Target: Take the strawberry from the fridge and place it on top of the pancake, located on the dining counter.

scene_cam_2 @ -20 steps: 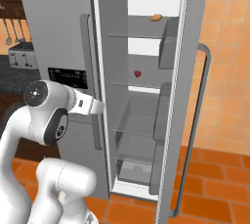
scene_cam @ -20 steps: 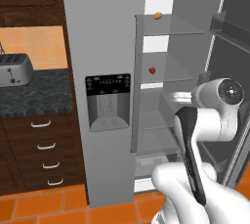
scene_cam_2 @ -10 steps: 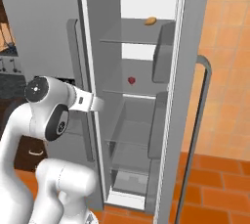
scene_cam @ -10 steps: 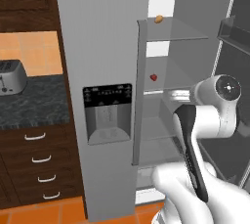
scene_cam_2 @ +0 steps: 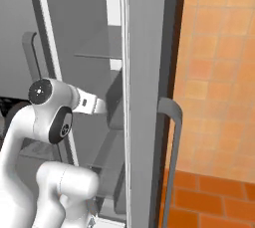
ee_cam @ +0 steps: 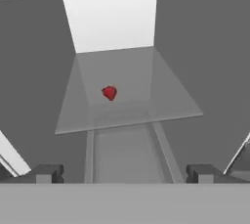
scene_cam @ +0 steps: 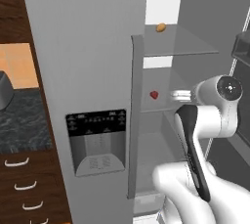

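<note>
Fridge [scene_cam: 97, 47] is open, glass shelves exposed. Gripper [ee_cam: 122, 174] is held at the compartment mouth, fingers spread wide and empty. Strawberry [ee_cam: 110, 93] is seen on the middle shelf [ee_cam: 166, 96], well ahead. A level, centred advance is advised before closing.

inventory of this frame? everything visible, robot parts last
fridge: 1, light grey, fills the scene centre, right side open
strawberry: 1, red, middle glass shelf inside the fridge
oval item: 1, orange-brown, glass shelf above the strawberry
dispenser: 1, black panel, on the closed left door
drawers: wood with white handles, lower left beside the fridge
wall counter: 1, dark speckled top, above the drawers
gripper: 1, dark fingertips, open, pointed at the strawberry's shelf, apart from the berry
arm: 1, white with dark joints, in front of the open fridge
</note>
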### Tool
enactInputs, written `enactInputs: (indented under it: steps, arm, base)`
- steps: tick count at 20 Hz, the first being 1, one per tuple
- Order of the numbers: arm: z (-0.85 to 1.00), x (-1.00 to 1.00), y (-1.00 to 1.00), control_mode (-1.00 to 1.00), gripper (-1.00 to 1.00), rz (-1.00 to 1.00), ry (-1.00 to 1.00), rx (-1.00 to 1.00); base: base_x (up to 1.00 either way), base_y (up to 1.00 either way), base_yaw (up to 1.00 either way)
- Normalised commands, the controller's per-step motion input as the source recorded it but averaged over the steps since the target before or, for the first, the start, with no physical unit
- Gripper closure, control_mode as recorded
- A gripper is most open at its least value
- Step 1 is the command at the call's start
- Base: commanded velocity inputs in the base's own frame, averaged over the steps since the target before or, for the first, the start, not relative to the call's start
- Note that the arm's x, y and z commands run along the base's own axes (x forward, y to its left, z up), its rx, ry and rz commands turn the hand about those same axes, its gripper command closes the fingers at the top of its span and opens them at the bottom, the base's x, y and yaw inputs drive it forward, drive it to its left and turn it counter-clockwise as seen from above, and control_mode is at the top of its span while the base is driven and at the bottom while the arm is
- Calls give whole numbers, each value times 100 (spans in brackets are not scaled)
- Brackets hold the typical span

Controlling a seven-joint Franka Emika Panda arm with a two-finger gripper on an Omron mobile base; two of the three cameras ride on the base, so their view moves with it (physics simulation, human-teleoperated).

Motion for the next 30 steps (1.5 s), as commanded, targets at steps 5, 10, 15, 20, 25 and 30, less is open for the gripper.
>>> enactInputs:
  steps: [5,10,15,20,25,30]
  arm:
    - [0,0,0,100,-100,0,0,0]
    - [-56,24,0,-100,-100,0,13,-3]
    - [-61,29,7,-100,-100,3,19,-2]
    - [-13,64,0,-100,-100,4,3,0]
    - [-16,71,0,-100,-100,5,15,0]
    - [-22,63,-7,-100,-100,4,18,0]
  base:
    - [61,-4,13]
    - [1,0,0]
    - [0,0,0]
    - [0,0,0]
    - [0,0,0]
    - [0,0,0]
